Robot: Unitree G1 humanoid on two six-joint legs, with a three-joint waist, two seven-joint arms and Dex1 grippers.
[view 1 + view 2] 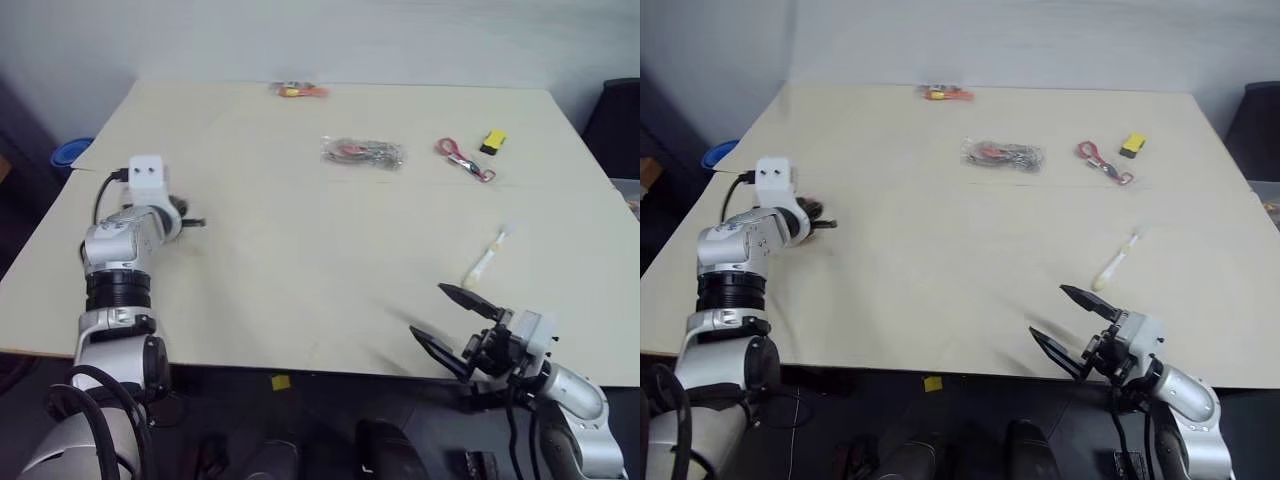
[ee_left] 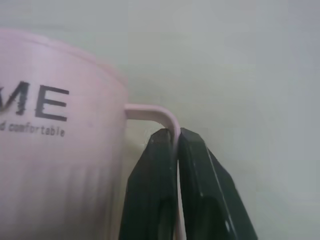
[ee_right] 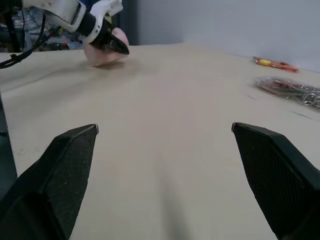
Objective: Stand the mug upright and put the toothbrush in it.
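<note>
One mug [image 2: 55, 150], pink, near table's [image 1: 300, 260] left edge; left gripper [image 2: 172, 137] pinched shut on its handle. One toothbrush [image 1: 490, 256] lying right of centre, untouched. Right gripper [image 1: 455, 315] spread wide, empty, at near edge. One scissors [image 1: 466, 160] at far right.

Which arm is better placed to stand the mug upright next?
Left. Its claw is shut on the mug's handle. The right claw hangs open at the table's near edge, close to the toothbrush.
</note>
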